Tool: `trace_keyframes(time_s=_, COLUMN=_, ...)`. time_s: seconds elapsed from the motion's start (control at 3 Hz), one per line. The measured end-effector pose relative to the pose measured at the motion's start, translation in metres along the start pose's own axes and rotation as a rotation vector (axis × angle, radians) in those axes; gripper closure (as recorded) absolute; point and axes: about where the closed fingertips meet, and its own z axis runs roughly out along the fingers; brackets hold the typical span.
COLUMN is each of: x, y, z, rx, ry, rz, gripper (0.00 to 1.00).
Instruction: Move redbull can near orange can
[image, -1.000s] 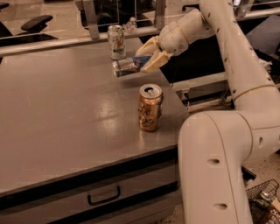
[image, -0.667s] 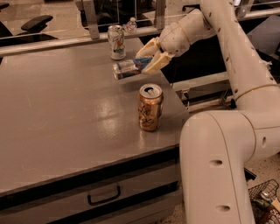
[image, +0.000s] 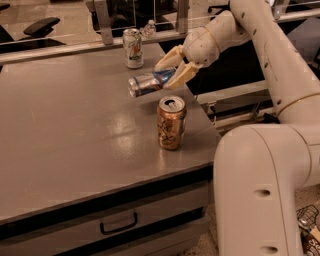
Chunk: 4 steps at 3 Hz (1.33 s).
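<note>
The redbull can (image: 148, 83) is a slim blue-and-silver can lying on its side, held in the air above the table with its top pointing left. My gripper (image: 171, 70) is shut on its right end, coming in from the right. The orange can (image: 171, 123) stands upright on the grey table (image: 75, 130) just below and slightly right of the held can, a short gap under it.
A white-and-green can (image: 133, 48) stands upright at the table's far edge. A small clear bottle (image: 149, 29) sits behind it by the rail. My arm's large white body (image: 265, 190) fills the right side. The table's front edge has a drawer handle (image: 119, 224).
The gripper and the redbull can have moved closer to the orange can, holding the same tilt above the table.
</note>
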Motion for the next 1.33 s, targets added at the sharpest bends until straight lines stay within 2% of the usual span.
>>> trace_keyframes(time_s=0.67, x=0.0, y=0.033, z=0.02, rx=-0.098, ry=0.006, rz=0.005, gripper=1.0)
trace_keyframes(time_s=1.0, x=0.002, y=0.055, z=0.02, rx=-0.124, ry=-0.007, rz=0.008, gripper=0.84)
trace_keyframes(time_s=1.33, x=0.004, y=0.069, z=0.018, rx=-0.14, ry=-0.001, rz=0.013, gripper=0.61)
